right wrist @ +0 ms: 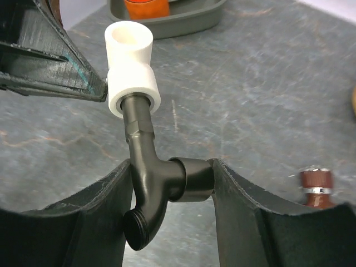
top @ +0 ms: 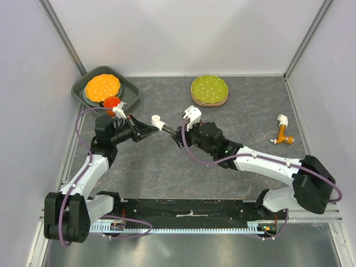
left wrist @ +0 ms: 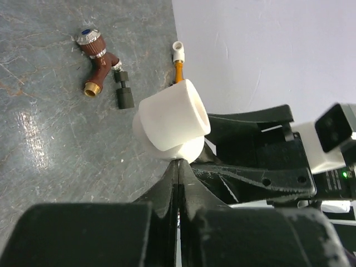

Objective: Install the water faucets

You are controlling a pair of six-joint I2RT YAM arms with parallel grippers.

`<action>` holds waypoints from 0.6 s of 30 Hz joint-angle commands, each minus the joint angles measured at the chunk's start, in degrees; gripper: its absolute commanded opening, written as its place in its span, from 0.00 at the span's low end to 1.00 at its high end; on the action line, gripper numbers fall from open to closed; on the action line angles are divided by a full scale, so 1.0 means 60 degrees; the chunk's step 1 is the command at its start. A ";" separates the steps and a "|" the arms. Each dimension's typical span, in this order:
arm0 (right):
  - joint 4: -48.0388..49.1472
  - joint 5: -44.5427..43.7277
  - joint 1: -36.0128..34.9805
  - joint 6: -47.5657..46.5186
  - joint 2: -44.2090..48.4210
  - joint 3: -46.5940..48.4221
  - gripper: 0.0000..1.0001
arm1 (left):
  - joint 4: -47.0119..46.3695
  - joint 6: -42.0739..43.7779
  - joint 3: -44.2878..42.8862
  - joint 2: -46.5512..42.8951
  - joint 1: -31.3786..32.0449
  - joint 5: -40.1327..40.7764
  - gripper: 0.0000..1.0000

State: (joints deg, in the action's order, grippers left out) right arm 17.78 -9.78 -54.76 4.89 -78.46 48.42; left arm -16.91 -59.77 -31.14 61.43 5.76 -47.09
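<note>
Grey worktop [top: 233,117] below: left fingers [left wrist: 167,186] pinch the white elbow [right wrist: 130,61], right fingers [right wrist: 245,206] clamp the dark tap [right wrist: 147,172]; misalignment could jam the joint.

Two white elbows [top: 156,119] [top: 283,118], two taps [right wrist: 147,178] [left wrist: 97,58], perhaps two green plates [top: 209,89].

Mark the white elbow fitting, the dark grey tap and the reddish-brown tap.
white elbow fitting [right wrist: 130,69]: right wrist view, side wall below the open mouth.
dark grey tap [right wrist: 147,169]: right wrist view, bend of its body.
reddish-brown tap [left wrist: 100,59]: left wrist view, body below the knob.
</note>
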 commanded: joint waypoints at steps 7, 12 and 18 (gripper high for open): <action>0.1255 0.2349 0.0411 0.2498 0.0141 -0.0072 0.00 | -0.0537 -0.0029 -0.0275 -0.0219 0.0007 -0.0340 0.02; 0.1124 0.1748 0.0411 0.1707 0.0448 -0.0335 0.00 | -0.0041 0.0029 -0.0289 -0.0262 0.0007 0.0025 0.28; 0.0948 0.1002 0.0280 0.0447 0.0756 -0.0453 0.00 | 0.1497 0.1083 -0.0728 -0.0511 0.0007 0.0990 0.71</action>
State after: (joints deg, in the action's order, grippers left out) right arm 17.37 -2.59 -51.90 12.71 -78.30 44.95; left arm -14.06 -58.81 -32.16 60.31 5.76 -46.50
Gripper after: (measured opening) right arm 0.618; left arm 0.668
